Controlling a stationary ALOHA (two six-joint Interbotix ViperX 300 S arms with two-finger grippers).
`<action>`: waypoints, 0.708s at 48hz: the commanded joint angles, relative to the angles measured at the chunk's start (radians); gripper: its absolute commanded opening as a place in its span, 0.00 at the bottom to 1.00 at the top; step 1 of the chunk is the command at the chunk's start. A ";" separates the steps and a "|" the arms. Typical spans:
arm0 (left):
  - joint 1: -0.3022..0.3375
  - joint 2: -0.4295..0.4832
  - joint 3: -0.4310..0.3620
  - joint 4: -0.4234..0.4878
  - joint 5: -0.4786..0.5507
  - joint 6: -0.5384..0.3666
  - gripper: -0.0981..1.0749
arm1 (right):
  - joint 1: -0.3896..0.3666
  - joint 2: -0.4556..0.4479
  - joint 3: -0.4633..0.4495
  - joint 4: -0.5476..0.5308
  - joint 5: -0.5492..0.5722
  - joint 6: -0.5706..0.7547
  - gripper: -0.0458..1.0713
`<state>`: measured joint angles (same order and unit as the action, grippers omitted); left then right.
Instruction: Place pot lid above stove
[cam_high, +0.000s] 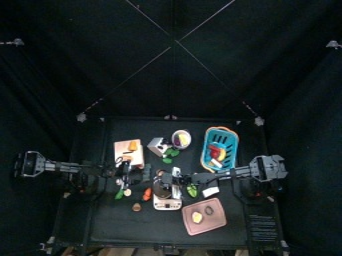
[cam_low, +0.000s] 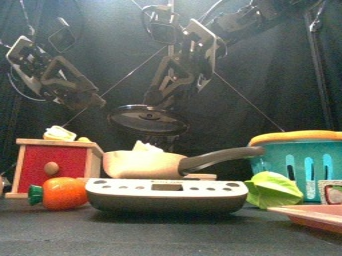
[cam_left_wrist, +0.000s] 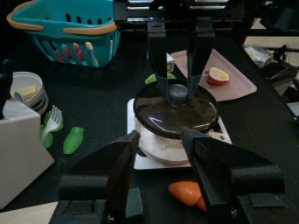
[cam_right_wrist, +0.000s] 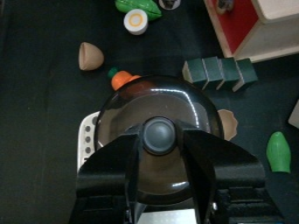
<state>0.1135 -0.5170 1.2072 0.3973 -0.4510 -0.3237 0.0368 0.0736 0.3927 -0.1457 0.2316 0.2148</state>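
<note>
Pot lid hangs in the air, pinched by its knob between the right gripper's jaws, clear of the pot that sits on the white toy stove near the desk's front. In the front view the lid is tilted a little, its dark glass rim above the pot's long handle. The left gripper hovers near with its jaws open and empty, facing the pot from the other side.

The wooden box with a red drawer at the left is well apart from the lid. Judging from this, the thin grip on a small round knob is the weak point: a quick swing could let the lid pivot or slip out. The left arm also stands in the likely path, and the lid's wide rim could clip it or the pot on the stove top, knocking it off.
</note>
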 joint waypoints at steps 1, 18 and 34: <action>0.003 -0.002 -0.011 -0.005 -0.005 0.000 0.79 | -0.005 -0.063 -0.021 0.011 -0.006 0.002 0.56; 0.006 -0.003 -0.017 -0.034 -0.005 0.002 0.79 | -0.075 -0.140 0.031 0.029 -0.003 0.003 0.56; 0.006 -0.003 -0.012 -0.038 -0.005 0.003 0.79 | -0.192 -0.163 0.130 0.043 -0.008 0.003 0.56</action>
<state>0.1181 -0.5185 1.2088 0.3620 -0.4510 -0.3221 -0.1273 -0.0399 0.5200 -0.1043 0.2316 0.2163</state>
